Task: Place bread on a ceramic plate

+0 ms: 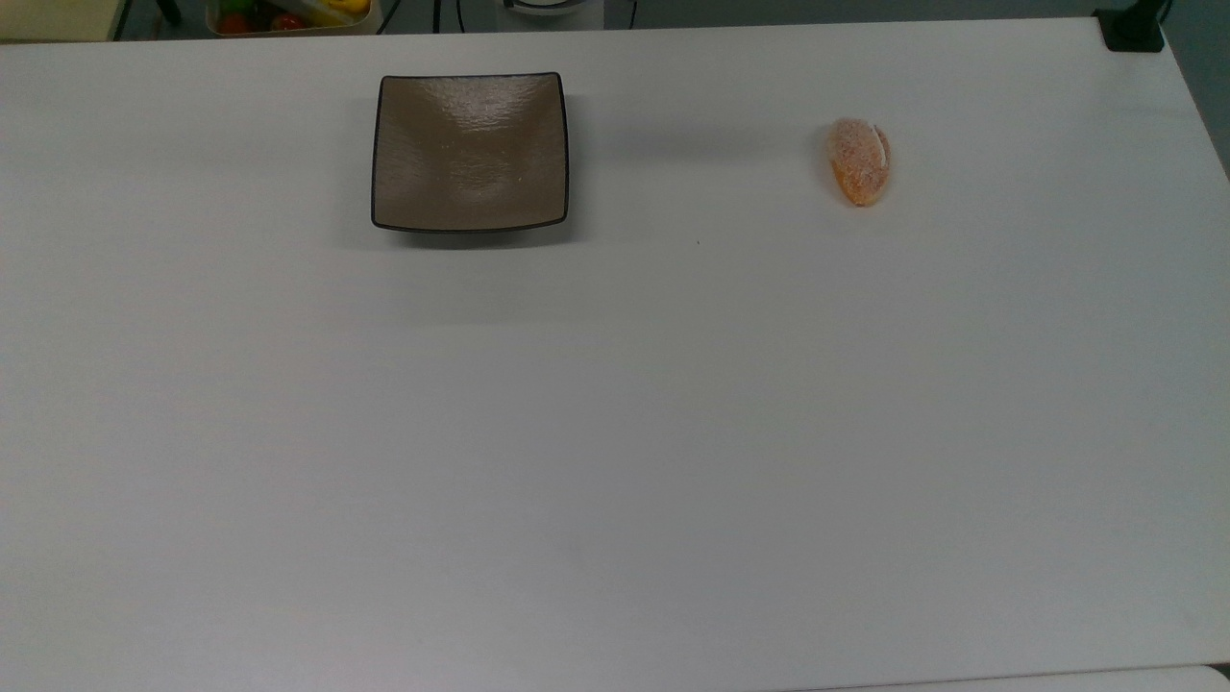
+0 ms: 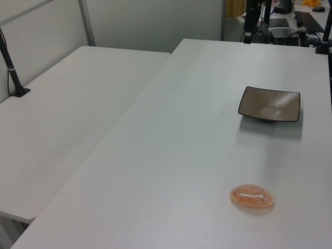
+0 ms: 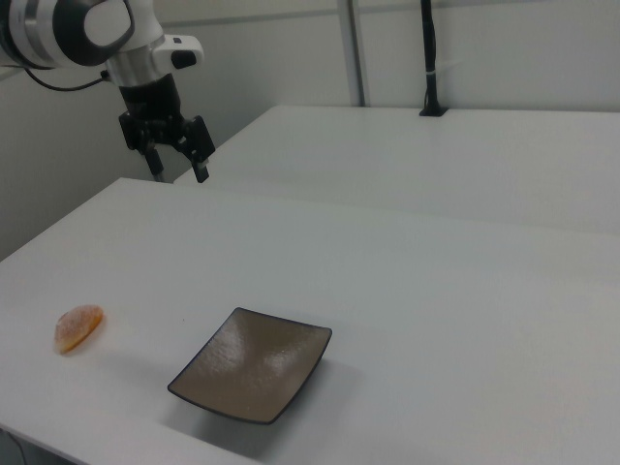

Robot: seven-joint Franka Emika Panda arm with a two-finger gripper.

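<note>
In the top view, the bread [image 1: 859,160] lies on the white table [image 1: 615,432], well apart from the ceramic plate [image 1: 470,152] at the top view's left. Both sit near the far edge, with a broad bare stretch of tabletop between them and in front of them.

In the left view, the roll [image 2: 252,197] lies slit-up in the foreground and the square plate [image 2: 270,104] farther back (a second white table [image 2: 72,114] adjoins along the left view's left).

In the right view, the gripper [image 3: 178,167] hangs high above the table's far edge with its two fingers spread apart, holding nothing. The bread [image 3: 77,327] lies far below it, nearer the camera and close to the table's edge at the right view's left; the plate [image 3: 253,364] rests lower and to the right of the gripper, close to the near edge.
</note>
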